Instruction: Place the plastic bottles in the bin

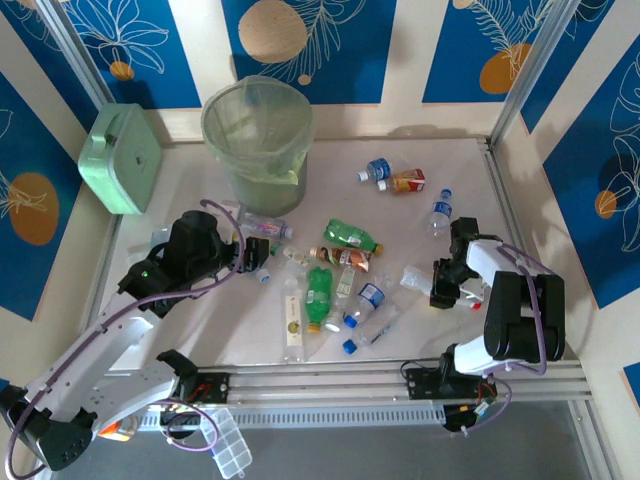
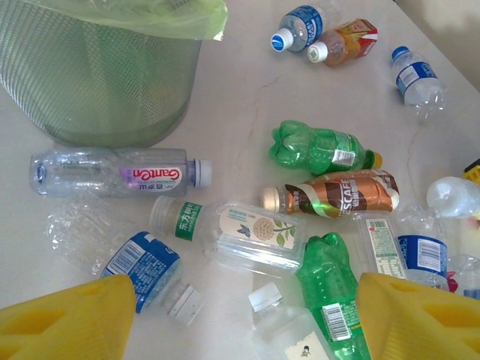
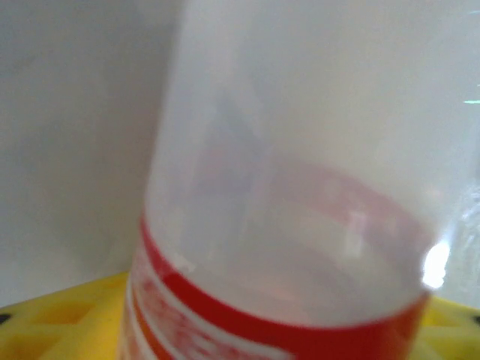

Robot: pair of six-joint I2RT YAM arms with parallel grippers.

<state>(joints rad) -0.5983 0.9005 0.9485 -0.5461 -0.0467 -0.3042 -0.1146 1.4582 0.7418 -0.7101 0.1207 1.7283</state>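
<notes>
Overhead, the plastic bottles (image 1: 350, 236) are lying scattered on the table (image 1: 330, 190) near the bin (image 1: 262, 185). Left wrist: the left gripper (image 2: 232, 330) is hovering released above them. Right wrist: the right gripper (image 3: 255, 337) is straddling a red-labelled bottle (image 3: 300, 187); clenched or not, I cannot tell.

The bin (image 1: 258, 140) is rendered in translucent grey-green with a pale-green liner (image 2: 150, 19), and the box (image 1: 122, 158) at upper left in mint green. A clear bottle (image 3: 300, 187) is banded in red; the wall panels (image 1: 340, 60) are patterned blue with white leaves.
</notes>
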